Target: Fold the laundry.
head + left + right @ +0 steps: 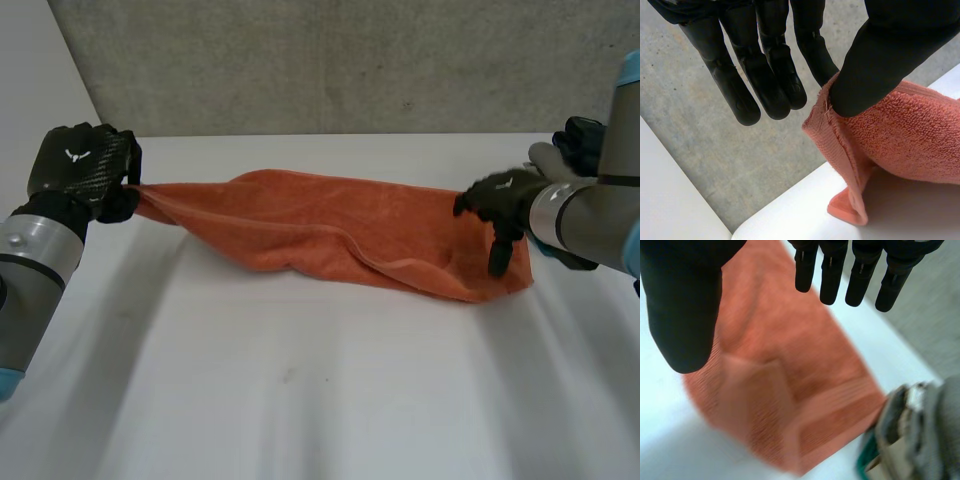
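White table (300, 400): flat, under both hands.
Orange fluffy cloth towel (330, 225): lies bunched on the table. It stretches from the left hand to under the right hand. It looks soft, light and floppy, so it will likely sag. The corners are the best places to hold it.
Left hand (85, 165): thumb and a finger pinch the towel's end.
Right hand (500, 198): fingers straight, holding nothing, over the towel's other end.

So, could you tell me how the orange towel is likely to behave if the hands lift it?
Probably floppy: the orange towel lies in soft folds between the left hand, pinching one corner, and the open right hand over the other end. Its looped terry pile likely grips rather than slips. It should neither roll nor break.
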Controlling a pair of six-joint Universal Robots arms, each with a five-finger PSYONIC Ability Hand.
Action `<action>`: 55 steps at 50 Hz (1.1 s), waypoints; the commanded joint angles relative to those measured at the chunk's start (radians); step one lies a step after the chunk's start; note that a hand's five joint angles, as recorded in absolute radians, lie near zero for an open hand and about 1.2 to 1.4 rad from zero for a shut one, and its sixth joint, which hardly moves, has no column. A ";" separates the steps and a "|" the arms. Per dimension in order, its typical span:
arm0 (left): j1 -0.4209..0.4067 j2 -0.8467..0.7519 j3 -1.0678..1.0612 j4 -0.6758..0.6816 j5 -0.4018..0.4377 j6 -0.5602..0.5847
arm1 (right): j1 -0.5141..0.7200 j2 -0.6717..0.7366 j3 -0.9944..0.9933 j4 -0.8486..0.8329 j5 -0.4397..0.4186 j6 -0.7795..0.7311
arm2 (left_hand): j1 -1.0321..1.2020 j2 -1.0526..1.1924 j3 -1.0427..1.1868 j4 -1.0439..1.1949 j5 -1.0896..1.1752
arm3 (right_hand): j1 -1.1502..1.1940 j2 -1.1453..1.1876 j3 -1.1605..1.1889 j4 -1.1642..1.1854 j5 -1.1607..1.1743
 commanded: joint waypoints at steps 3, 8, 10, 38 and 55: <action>-0.008 0.005 0.001 0.000 -0.002 0.000 | -0.002 0.209 -0.152 0.132 0.035 -0.051 | 0.237 0.196 0.202 0.192 0.242 | 0.120 0.110 0.126 0.133 0.141; -0.009 0.010 0.001 0.000 0.000 -0.001 | 0.004 0.259 -0.167 0.034 0.038 -0.049 | 0.237 0.196 0.202 0.192 0.242 | 0.281 0.271 0.287 0.294 0.302; -0.009 0.013 -0.001 0.000 -0.002 -0.001 | 0.007 0.272 -0.165 -0.014 0.040 -0.048 | 0.237 0.196 0.202 0.192 0.242 | 0.587 0.577 0.594 0.600 0.608; -0.024 0.136 -0.035 -0.008 -0.002 -0.008 | -0.025 0.121 -0.046 -0.069 -0.010 -0.035 | 0.237 0.196 0.202 0.192 0.242 | 0.164 0.154 0.170 0.177 0.185; -0.028 0.122 -0.021 0.000 0.000 -0.008 | -0.027 0.316 -0.121 -0.112 0.003 -0.058 | 0.237 0.196 0.202 0.192 0.242 | 0.260 0.250 0.267 0.273 0.281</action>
